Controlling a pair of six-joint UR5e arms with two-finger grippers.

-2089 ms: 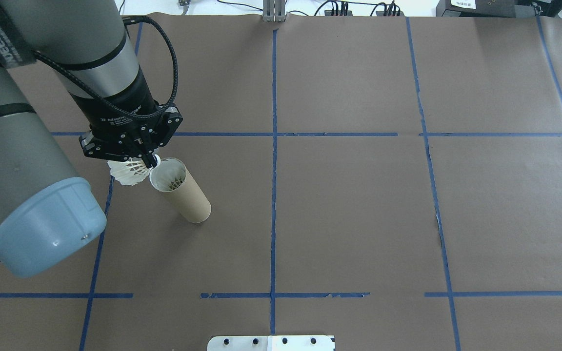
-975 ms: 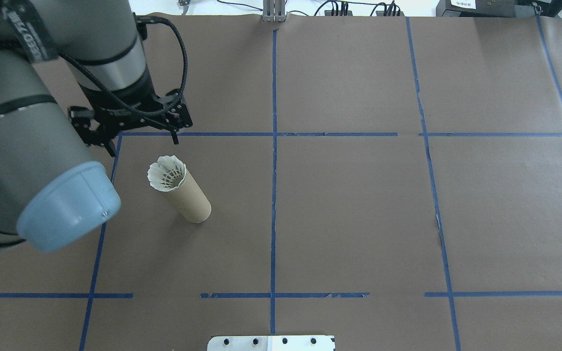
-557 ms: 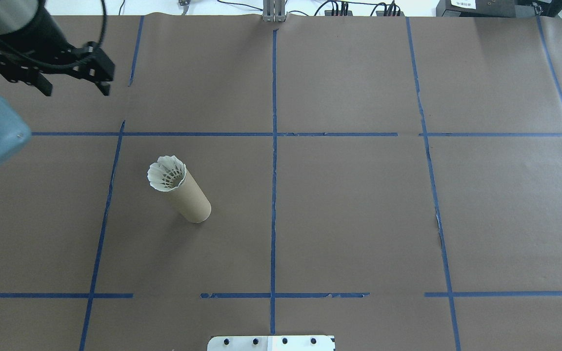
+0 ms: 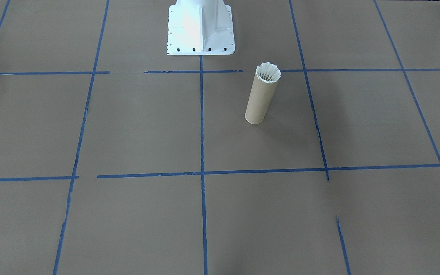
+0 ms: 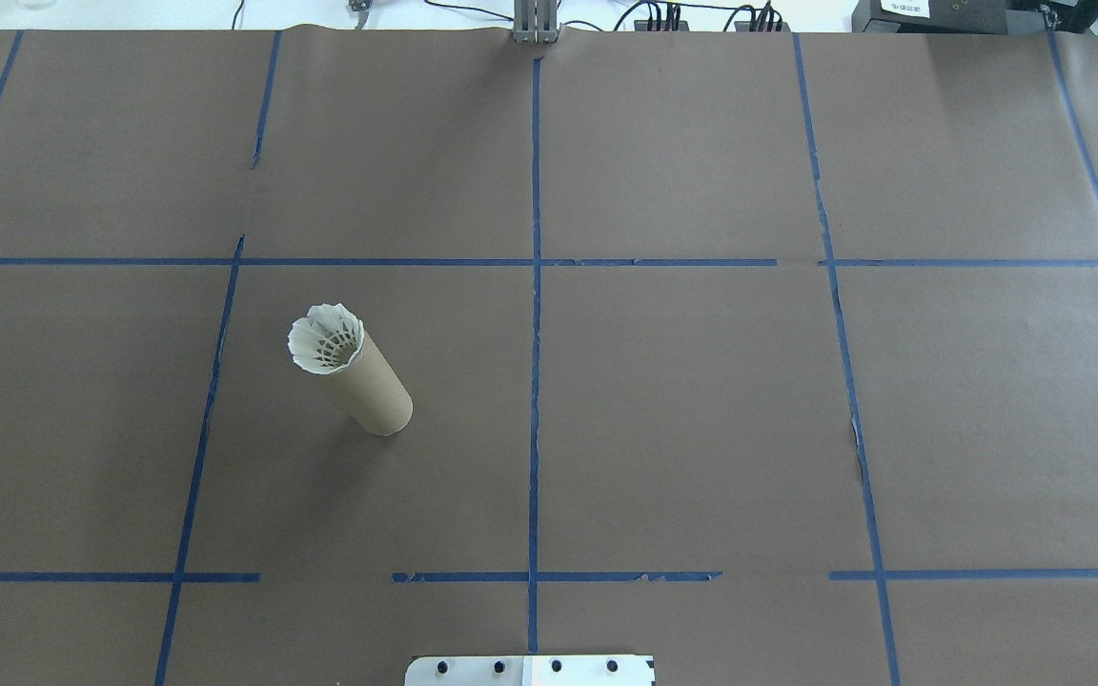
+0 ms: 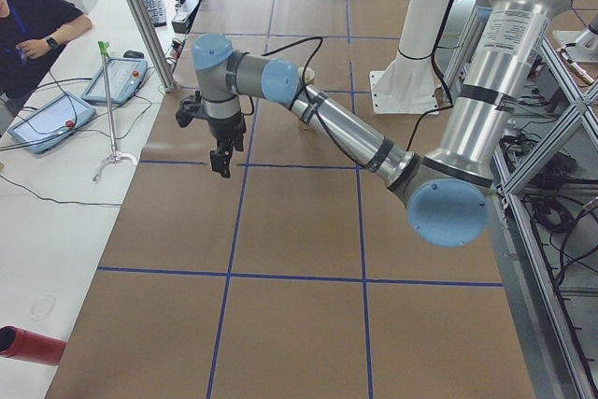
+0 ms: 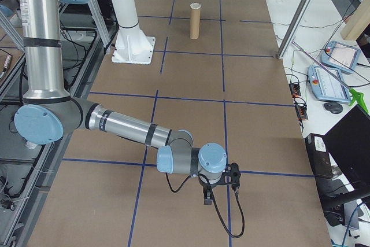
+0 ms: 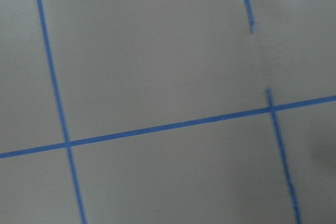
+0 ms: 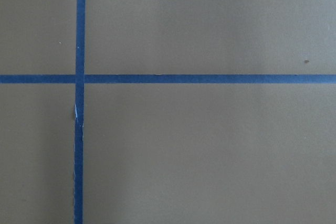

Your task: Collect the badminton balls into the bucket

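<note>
The bucket is a brown cardboard tube standing upright on the left half of the table, also seen in the front view and far off in the right side view. One of the badminton balls sits in its mouth, white feathers flaring above the rim. My left gripper hangs over the table's left end, well away from the tube; I cannot tell whether it is open. Low over the table's right end is my right gripper, its state unclear too. Both wrist views show only brown paper and blue tape.
The white pedestal base stands at the robot's side of the table. Blue tape lines grid the brown paper. A person sits by a side bench with tablets beyond the table's side opposite the robot; a red cylinder lies there.
The left gripper let go of the badminton ball, which now sits in the bucket's mouth. It opened, drew back to the left and left the overhead view.
</note>
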